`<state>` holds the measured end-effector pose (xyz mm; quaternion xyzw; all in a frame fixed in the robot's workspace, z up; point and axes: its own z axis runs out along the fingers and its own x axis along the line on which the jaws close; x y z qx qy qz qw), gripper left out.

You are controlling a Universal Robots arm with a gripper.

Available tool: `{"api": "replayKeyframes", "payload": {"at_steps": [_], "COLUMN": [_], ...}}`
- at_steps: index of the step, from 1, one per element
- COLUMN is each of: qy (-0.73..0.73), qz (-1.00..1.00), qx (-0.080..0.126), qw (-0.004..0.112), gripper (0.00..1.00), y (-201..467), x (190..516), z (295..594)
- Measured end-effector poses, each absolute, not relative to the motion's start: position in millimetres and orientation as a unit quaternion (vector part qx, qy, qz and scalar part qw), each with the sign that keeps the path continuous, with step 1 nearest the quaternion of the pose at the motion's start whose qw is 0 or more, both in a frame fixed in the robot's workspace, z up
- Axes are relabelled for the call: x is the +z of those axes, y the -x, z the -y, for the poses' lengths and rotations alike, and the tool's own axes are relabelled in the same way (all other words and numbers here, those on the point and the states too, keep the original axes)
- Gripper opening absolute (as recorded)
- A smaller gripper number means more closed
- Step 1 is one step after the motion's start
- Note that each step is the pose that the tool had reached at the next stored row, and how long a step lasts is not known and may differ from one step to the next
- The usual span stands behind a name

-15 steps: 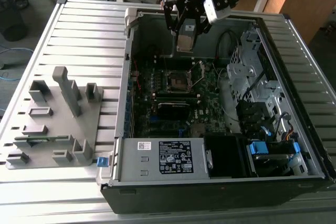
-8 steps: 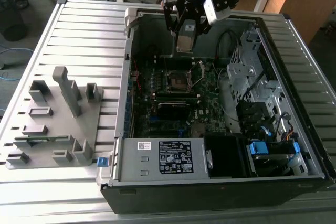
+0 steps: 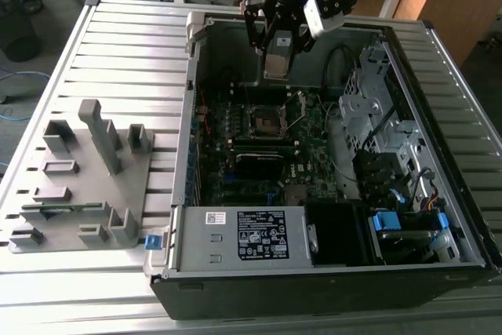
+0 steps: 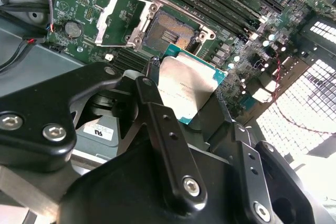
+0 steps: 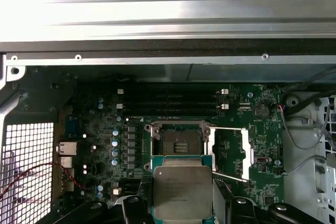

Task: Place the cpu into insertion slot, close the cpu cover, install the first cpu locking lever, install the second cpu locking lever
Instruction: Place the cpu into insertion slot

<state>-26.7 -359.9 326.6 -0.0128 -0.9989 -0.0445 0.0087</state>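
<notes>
My gripper hangs over the far part of the open computer case, shut on the cpu, a flat square chip with a dull silver top and green rim. In both wrist views the chip sits between the black fingers. The cpu is held above and just short of the insertion slot, whose contact field lies bare. The cpu cover, a silvery frame with a square window, is swung open beside the slot. A thin locking lever sticks out along the cover's edge. In the exterior view the slot lies below the gripper.
The case lies open on a slatted metal table. A power supply fills its near side, and drive cages and cables stand at the exterior view's right. Memory slots run past the socket. A grey fixture stands at the exterior view's left.
</notes>
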Motion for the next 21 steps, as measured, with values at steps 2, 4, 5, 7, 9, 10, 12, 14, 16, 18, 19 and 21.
{"api": "replayKeyframes", "payload": {"at_steps": [2, 4, 5, 7, 9, 10, 12, 14, 16, 18, 19, 21], "qy": [0.013, 0.013, 0.013, 0.013, 0.013, 0.013, 0.013, 0.013, 0.013, 0.013, 0.013, 0.013], "qz": [0.999, 0.999, 0.999, 0.999, 0.999, 0.999, 0.999, 0.999, 0.999, 0.999, 0.999, 0.999], "qx": [-0.045, -0.044, -0.044, -0.044, -0.044, -0.044, -0.045, -0.045, -0.045, -0.044, -0.044, -0.044], "qw": [0.009, 0.009, 0.009, 0.009, 0.009, 0.009, 0.009, 0.009, 0.009, 0.009, 0.008, 0.008], "gripper": [0.54, 0.54, 0.54, 0.54, 0.54, 0.54, 0.54, 0.54, 0.54, 0.54, 0.54, 0.54], "y": [26.7, 26.7, 26.7, 26.7, 26.7, 26.7, 26.7, 26.7, 26.7, 26.7, 26.7, 26.8], "x": [325.9, 325.3, 325.2, 325.2, 321.8, 321.8, 321.5, 320.2, 318.7, 317.0, 316.1, 314.6], "z": [359.9, 359.9, 359.9, 359.9, 359.9, 359.9, 359.9, 359.9, 359.9, 359.9, 359.9, 359.9]}}
